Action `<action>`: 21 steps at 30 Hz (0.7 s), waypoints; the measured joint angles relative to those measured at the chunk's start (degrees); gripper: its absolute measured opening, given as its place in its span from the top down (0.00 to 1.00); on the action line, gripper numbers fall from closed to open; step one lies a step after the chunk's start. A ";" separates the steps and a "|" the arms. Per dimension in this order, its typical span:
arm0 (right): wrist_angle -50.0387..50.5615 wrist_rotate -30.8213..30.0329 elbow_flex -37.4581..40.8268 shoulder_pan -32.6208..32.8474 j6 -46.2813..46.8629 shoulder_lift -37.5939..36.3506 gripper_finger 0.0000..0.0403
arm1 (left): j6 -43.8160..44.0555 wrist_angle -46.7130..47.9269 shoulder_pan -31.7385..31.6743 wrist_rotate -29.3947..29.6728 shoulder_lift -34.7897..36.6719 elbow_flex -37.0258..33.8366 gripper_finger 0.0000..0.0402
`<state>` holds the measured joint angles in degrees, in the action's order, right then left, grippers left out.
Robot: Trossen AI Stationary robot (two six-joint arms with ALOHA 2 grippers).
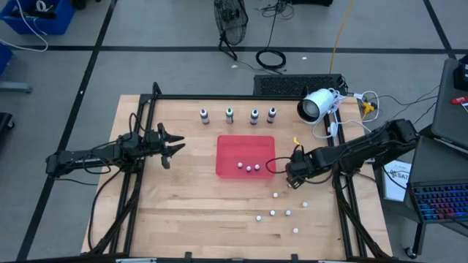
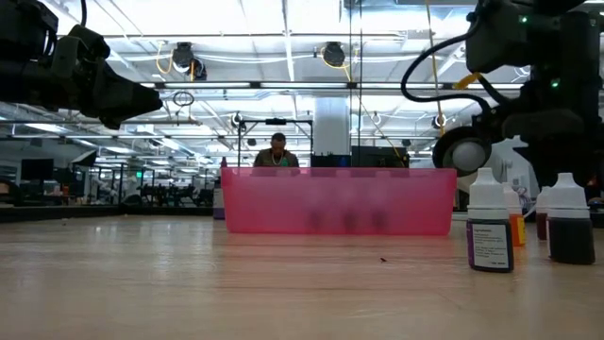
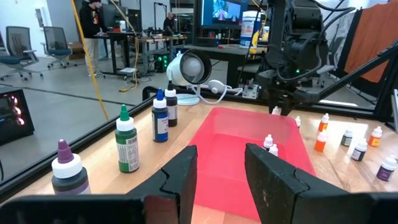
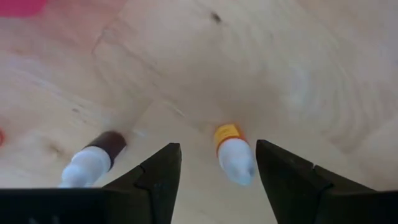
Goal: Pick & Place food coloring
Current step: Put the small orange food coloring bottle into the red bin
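Four food coloring bottles (image 1: 229,114) stand upright in a row near the table's far edge; the left wrist view shows purple, green (image 3: 127,147) and blue tops. Small white-capped dropper bottles stand on the table's right near part (image 1: 273,213), and three stand in the pink tray (image 1: 248,169). My right gripper (image 1: 296,179) is open and points down, its fingers on either side of an orange dropper bottle (image 4: 233,155) without touching it. A dark brown one (image 4: 93,163) stands beside it. My left gripper (image 1: 172,146) is open and hovers left of the tray.
The pink tray (image 1: 246,142) sits mid-table between both arms. A white lamp (image 1: 316,106) and cables lie at the far right corner. Black frame rails run along the table's left, right and far edges. Bare wood lies on the table's left near part.
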<state>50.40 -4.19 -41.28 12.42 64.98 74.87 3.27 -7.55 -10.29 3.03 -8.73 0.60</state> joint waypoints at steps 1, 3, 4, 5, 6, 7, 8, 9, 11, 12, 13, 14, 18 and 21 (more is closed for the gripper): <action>0.01 0.09 0.00 -0.14 -0.22 0.02 0.52 | 0.00 0.00 -0.01 -0.01 0.01 0.00 0.66; 0.13 0.47 0.00 -0.39 -0.84 0.00 0.53 | 0.00 0.00 -0.01 0.00 0.00 0.00 0.66; 0.20 1.07 0.00 -0.48 -1.05 0.00 0.54 | 0.00 0.00 -0.01 0.00 0.00 0.01 0.66; 0.25 1.37 0.00 -0.58 -1.13 0.01 0.55 | 0.00 0.00 -0.01 0.00 0.00 0.00 0.66; 0.21 1.38 0.00 -0.71 -1.18 0.00 0.56 | 0.00 0.00 -0.01 0.00 0.00 0.02 0.66; 0.21 1.42 0.00 -0.76 -1.19 0.00 0.57 | 0.00 0.00 -0.01 0.00 0.00 0.00 0.66; 0.28 1.40 0.00 -0.76 -1.19 0.02 0.58 | 0.00 0.00 -0.01 0.00 0.02 0.00 0.66; 0.44 1.40 0.00 -0.76 -1.19 0.02 0.59 | 0.00 0.00 0.00 0.00 0.01 0.00 0.66; 0.47 1.40 0.00 -0.76 -1.27 0.00 0.62 | 0.00 0.00 0.01 0.00 0.02 0.00 0.66; 0.44 1.38 0.00 -0.76 -1.27 0.02 0.63 | 0.00 0.01 0.00 0.00 0.02 0.00 0.66; 0.43 1.40 0.00 -0.76 -1.27 0.01 0.64 | 0.00 0.00 0.01 0.00 0.02 0.00 0.66; 0.47 1.38 0.00 -0.76 -1.32 0.01 0.66 | 0.00 0.00 -0.01 0.00 0.00 0.00 0.66; 0.89 1.10 0.00 -0.76 -1.30 0.02 0.72 | 0.00 0.00 -0.01 0.00 0.00 0.00 0.66; 0.94 -0.69 0.00 -0.76 -2.14 0.02 0.80 | 0.00 0.00 -0.01 0.00 0.01 0.01 0.66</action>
<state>51.34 -4.88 -41.28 11.66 62.83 74.89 3.27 -7.55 -10.31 3.03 -8.72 0.61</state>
